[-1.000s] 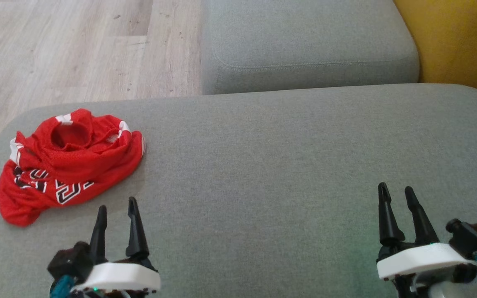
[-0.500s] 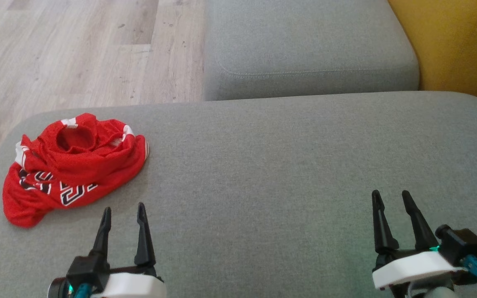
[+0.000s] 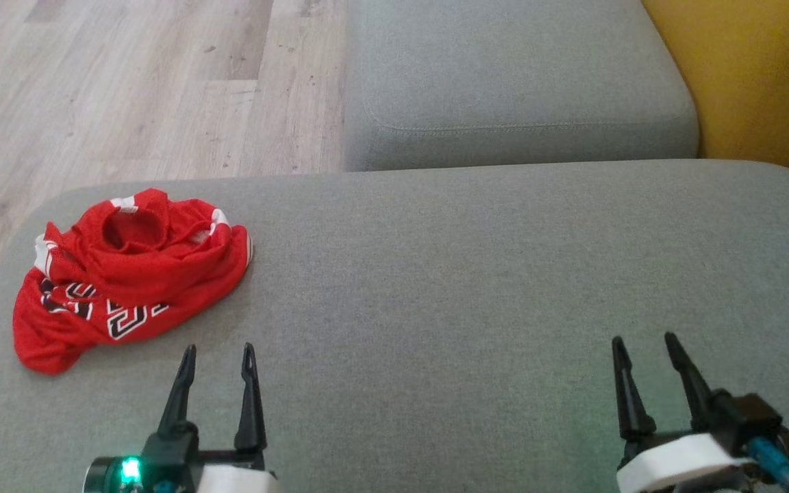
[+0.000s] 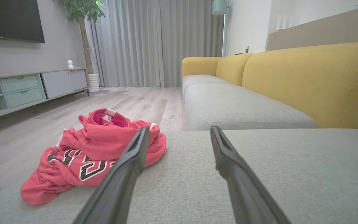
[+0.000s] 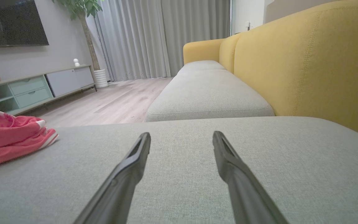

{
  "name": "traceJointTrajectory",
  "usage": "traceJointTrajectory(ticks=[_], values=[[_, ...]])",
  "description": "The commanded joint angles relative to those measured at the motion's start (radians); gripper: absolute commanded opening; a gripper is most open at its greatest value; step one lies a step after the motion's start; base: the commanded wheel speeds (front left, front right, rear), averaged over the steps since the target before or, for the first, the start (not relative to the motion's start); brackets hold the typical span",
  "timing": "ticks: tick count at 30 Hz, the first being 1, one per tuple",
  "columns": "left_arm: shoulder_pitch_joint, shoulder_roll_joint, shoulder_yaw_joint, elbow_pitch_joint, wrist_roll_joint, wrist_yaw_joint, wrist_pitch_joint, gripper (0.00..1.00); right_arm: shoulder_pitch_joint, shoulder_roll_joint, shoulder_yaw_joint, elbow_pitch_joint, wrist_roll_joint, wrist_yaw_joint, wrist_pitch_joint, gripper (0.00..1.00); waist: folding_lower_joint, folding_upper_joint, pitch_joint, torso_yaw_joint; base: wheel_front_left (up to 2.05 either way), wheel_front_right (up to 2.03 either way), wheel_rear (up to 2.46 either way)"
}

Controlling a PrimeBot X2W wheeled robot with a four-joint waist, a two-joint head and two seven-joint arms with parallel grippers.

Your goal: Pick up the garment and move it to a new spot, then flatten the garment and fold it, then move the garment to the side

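Grey woven fabric of a broad sofa seat cushion spreads across the head view, and on its far left part, close to the rounded corner, lies the crumpled red mesh jersey garment with white trim and black-and-white lettering, bunched into a loose heap with a round opening turned upward at its far side. Nearest to it is the left pincer, low over the cushion just to the near right of the heap and not touching it; its two long dark fingers stand apart with a clear gap and nothing between them, and in the left wrist view one finger overlaps the cloth's right edge. Well apart, over the right part of the same cushion, the right pincer is likewise spread wide and has hold of nothing, bare grey fabric showing between its fingers. Beyond the cushion's far edge sits a second grey seat cushion, with the mustard-yellow sofa backrest along the right. Pale wood-plank floor runs to the left, and the left wrist view shows a low mint-and-white cabinet, long grey curtains and a potted tree beyond it
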Motion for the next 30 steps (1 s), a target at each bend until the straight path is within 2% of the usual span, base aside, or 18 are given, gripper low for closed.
traceJointTrajectory(ticks=[1, 5, 20, 25, 30], values=[[-0.026, -0.003, 0.034, -0.025, 0.045, 0.006, -0.020, 1.00, -0.026, -0.011, 0.023, -0.020, -0.043, 0.005, -0.020, 1.00, 0.0000, 0.0000, -0.002, 0.001, 0.00, 0.00, 0.00], [-0.024, -0.007, 0.037, -0.009, 0.091, 0.008, -0.031, 1.00, -0.026, -0.011, 0.024, -0.007, -0.089, 0.005, -0.031, 1.00, 0.0000, 0.0000, -0.005, 0.002, 0.00, 0.00, 0.00], [-0.046, -0.017, 0.073, 0.048, 0.091, -0.025, -0.031, 1.00, -0.032, -0.011, 0.014, 0.010, -0.086, 0.005, -0.031, 1.00, 0.0000, 0.0000, 0.003, 0.008, 0.00, 0.00, 0.00], [-0.051, -0.020, 0.080, 0.056, 0.098, -0.019, -0.031, 1.00, -0.025, -0.011, 0.010, 0.007, -0.082, 0.005, -0.031, 1.00, 0.0000, 0.0000, 0.003, 0.049, 0.00, 0.00, 0.00], [-0.054, -0.022, 0.085, 0.054, 0.107, -0.011, -0.031, 1.00, -0.025, -0.011, 0.012, 0.003, -0.074, 0.005, -0.031, 1.00, 0.0000, 0.0000, 0.008, 0.124, 0.00, 0.00, 0.00]])
